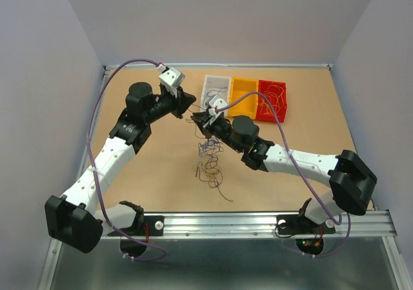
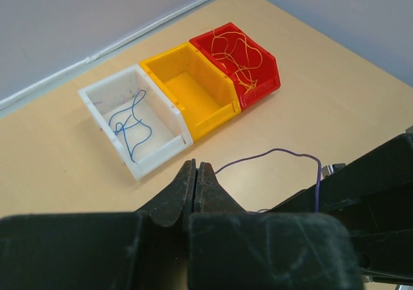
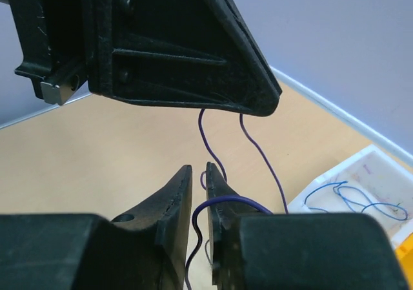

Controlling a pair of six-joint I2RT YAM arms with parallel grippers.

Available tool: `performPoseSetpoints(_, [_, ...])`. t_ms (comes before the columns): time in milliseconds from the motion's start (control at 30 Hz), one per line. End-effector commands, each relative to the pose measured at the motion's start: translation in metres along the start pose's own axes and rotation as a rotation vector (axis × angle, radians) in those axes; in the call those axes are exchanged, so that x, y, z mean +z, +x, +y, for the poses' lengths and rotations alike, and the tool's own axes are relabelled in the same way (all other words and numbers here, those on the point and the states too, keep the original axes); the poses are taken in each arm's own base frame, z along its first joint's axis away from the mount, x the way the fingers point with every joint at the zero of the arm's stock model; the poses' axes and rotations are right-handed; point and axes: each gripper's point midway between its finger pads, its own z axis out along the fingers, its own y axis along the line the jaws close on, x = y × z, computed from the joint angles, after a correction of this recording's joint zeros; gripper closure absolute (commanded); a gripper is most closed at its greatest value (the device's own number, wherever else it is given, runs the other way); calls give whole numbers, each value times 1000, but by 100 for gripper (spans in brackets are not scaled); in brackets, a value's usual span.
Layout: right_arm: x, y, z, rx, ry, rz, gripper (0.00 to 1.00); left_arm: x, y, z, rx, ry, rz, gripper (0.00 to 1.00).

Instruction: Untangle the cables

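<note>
Cables [image 1: 210,162] lay in a loose tangle on the middle of the desk [image 1: 155,167], nearer the near edge than both grippers with a strand running up to them. Toward the far edge, the left gripper [image 2: 195,176] held its jaws pressed fully together, and two purple strands [image 2: 277,150] came out at their tip, pinched there as far as could be seen. One strand arched clear of the desk to the right and dropped to the right gripper [image 3: 198,170], just beside the left one. The right jaws stood only narrowly apart. The strand looped over one finger and ran down through the slit, and whether they pinched it could not be told. Along the far edge, from its middle rightward, sat a white bin [image 2: 161,157] holding blue strands [image 2: 129,125], a yellow bin [image 2: 213,119], and a red bin [image 2: 258,90] holding yellow strands [image 2: 239,54].
</note>
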Motion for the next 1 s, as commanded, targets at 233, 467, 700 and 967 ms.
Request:
performPoseSetpoints(233, [13,-18,-16,-63,88,-112,62,-2,-22,-2,7,6,-51,100])
performPoseSetpoints(467, [27,-15,-17,-87,102,-112,56,1,-18,-7,-1,41,-28,100])
performPoseSetpoints(700, [33,-15,-18,-94,110,-150,68,4,-11,-16,-17,113,5,100])
performPoseSetpoints(967, [20,-28,-18,-59,111,-226,99,4,-7,-19,-52,169,26,98])
